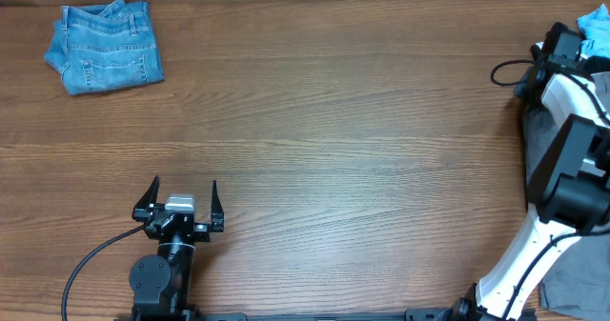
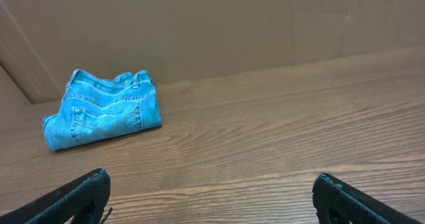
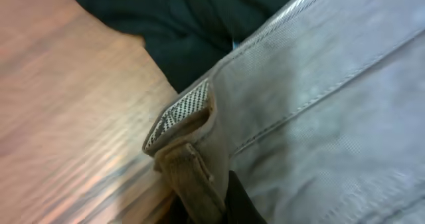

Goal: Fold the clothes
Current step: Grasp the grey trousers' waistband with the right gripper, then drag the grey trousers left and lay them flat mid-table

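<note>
Folded light-blue denim jeans [image 1: 103, 47] lie at the table's far left corner and also show in the left wrist view [image 2: 103, 110]. My left gripper [image 1: 184, 202] is open and empty near the front edge, fingers wide apart [image 2: 212, 183]. My right gripper [image 1: 558, 52] is at the far right edge over a pile of clothes. The right wrist view is filled by grey trousers [image 3: 312, 111] with a waistband and a stitched seam. A fold of them is bunched against my dark finger [image 3: 222, 199]. A black garment [image 3: 192, 24] lies behind, with a light-blue part [image 1: 596, 21].
The wooden table [image 1: 334, 140] runs between the two arms. A cardboard wall [image 2: 212, 24] stands behind the jeans. More grey cloth [image 1: 572, 283] hangs at the front right corner beside the right arm's base. A black cable [image 1: 91, 264] trails from the left arm.
</note>
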Available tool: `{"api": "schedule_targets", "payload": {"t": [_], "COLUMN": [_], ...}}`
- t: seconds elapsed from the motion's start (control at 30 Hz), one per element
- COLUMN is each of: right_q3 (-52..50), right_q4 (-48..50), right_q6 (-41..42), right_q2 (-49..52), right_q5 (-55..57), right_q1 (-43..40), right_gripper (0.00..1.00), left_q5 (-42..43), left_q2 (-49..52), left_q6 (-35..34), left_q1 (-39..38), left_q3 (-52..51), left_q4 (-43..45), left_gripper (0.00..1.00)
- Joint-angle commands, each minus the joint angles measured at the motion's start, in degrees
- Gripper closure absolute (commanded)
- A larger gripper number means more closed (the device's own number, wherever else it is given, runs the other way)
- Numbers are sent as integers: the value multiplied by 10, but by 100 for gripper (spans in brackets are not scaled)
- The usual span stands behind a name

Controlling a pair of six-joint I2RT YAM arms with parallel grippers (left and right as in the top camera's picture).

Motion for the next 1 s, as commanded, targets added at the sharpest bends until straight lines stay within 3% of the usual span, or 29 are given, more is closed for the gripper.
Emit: {"api": "schedule_targets", "payload": {"t": [0.0, 0.47, 0.6, 0.8, 0.97], "right_q3": [2, 2, 2, 1, 0], "right_q4": [-1, -32, -41, -25, 0], "right_q6": [13, 13, 23, 114, 149], "right_q2": [-86, -236, -238, -226, -200], "right_q5": [-15, -30, -101, -216, -247], "right_q1": [-3, 99, 163, 289, 417], "right_gripper": [96, 96, 96, 96, 96], "left_q5": [-6, -6, -6, -6, -6], "left_q2": [-6, -6, -6, -6, -6], "left_q6": [8, 8, 8, 8, 8], "left_q1": [-1, -1, -1, -1, -1], "left_q3": [-3, -3, -3, -3, -3], "left_q4": [1, 1, 1, 1, 1], "left_gripper": [0, 0, 0, 0, 0]}}
